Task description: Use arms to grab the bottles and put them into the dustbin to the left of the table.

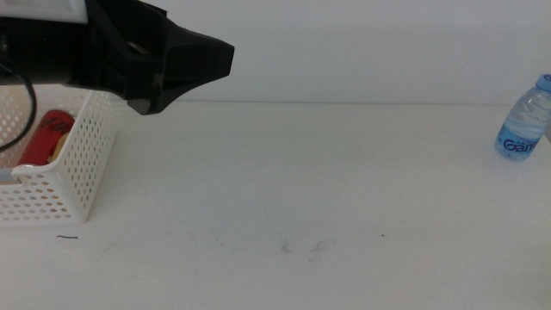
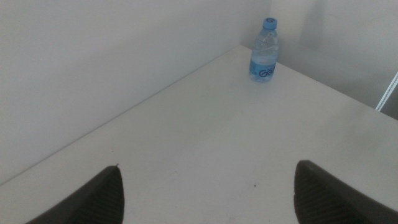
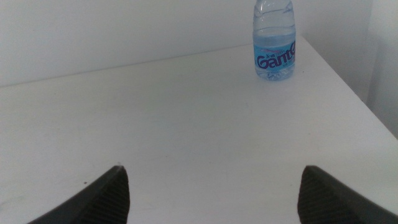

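Table [image 1: 344, 172]: plain white top, a few small dark scuffs near the front middle and one short dark mark at front left. White perforated dustbin [image 1: 82, 164] sits on the far-left edge, partly out of frame. Clear water bottle [image 1: 523, 125] with blue cap and label stands upright at the far-right back corner, well apart from the dustbin.

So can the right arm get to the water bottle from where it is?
Probably yes. In the right wrist view the water bottle stands upright near the table's far corner, straight ahead of the right gripper, whose jaws are open. Only bare tabletop lies between them.
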Available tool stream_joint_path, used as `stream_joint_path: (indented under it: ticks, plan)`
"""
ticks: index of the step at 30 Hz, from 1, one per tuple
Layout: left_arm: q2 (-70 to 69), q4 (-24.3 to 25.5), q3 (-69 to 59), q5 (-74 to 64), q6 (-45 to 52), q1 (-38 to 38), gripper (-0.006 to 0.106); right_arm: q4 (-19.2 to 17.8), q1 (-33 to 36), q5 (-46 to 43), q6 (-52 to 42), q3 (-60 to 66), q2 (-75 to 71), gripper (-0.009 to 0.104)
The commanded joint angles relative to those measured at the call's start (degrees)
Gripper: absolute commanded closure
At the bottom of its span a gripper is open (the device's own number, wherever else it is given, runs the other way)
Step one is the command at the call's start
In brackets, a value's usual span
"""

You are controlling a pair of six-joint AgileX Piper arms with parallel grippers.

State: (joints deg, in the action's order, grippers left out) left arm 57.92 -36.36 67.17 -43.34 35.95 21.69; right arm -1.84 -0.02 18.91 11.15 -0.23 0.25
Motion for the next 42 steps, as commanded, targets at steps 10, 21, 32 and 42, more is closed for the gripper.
stream_joint_path:
  ticks: [10, 21, 32, 42]
  plan:
    - [-0.04, -0.45, -0.33, 0.74, 0.05, 0.09, 0.007, -3.2, -0.56, -2.13, -1.81, 0.23, -0.25, 0.004]
    - [0.0, 0.97, -0.33, 0.89, 0.05, 0.09, 0.007, -4.06, -1.57, -44.89, -2.05, 0.23, 45.77, 0.004]
    - [0.0, 1.22, -0.33, 0.97, 0.05, 0.09, 0.007, 21.41, -4.0, -88.88, -3.61, -5.1, 91.14, 0.004]
    - [0.0, 2.02, -0.33, 2.79, 0.05, 0.09, 0.007, 26.67, -3.9, -88.88, -4.79, -18.28, 109.16, 0.004]
